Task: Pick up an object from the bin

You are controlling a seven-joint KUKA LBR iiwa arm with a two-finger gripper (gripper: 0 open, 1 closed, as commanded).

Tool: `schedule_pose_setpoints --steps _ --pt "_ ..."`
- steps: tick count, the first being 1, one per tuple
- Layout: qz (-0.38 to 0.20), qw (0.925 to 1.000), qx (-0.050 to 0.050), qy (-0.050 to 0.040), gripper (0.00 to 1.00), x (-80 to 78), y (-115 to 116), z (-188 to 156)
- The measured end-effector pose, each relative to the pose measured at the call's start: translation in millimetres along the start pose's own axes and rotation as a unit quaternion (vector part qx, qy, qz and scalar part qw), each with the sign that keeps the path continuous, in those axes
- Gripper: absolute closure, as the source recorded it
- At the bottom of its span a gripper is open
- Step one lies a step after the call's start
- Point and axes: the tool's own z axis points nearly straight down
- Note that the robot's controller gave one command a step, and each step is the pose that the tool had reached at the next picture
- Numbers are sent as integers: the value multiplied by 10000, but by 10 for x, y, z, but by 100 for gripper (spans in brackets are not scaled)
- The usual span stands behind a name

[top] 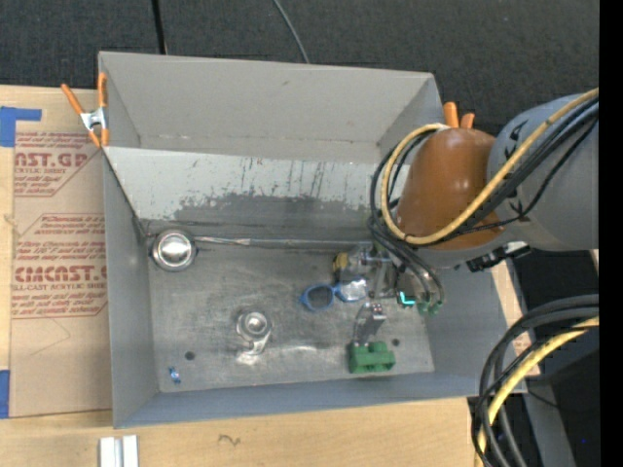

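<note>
Now | gripper (370, 321) above green block (372, 357) by bin (292, 403) wall | open floor left | grip unclear

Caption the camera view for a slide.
Pincer poised at a green block in the grey bin, blue ring close by.

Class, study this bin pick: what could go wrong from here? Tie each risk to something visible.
1. The gripper sits right by the small green block, which lies near the grey metal bin's front wall. A slightly off descent might shove the block against that wall rather than take it.
2. The small blue ring-shaped piece lies close beside the gripper, so the wrist might knock it aside.
</note>
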Motion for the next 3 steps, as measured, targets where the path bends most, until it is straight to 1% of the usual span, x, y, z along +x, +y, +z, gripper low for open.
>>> schedule_pose_setpoints --steps 1,2,3 --pt "-540 9985 3 -36 0 -439 -77 584" --pt "-534 9986 2 -41 100 -436 -76 556" --pt "-2476 9688 24 -75 100 -290 -356 -1153"
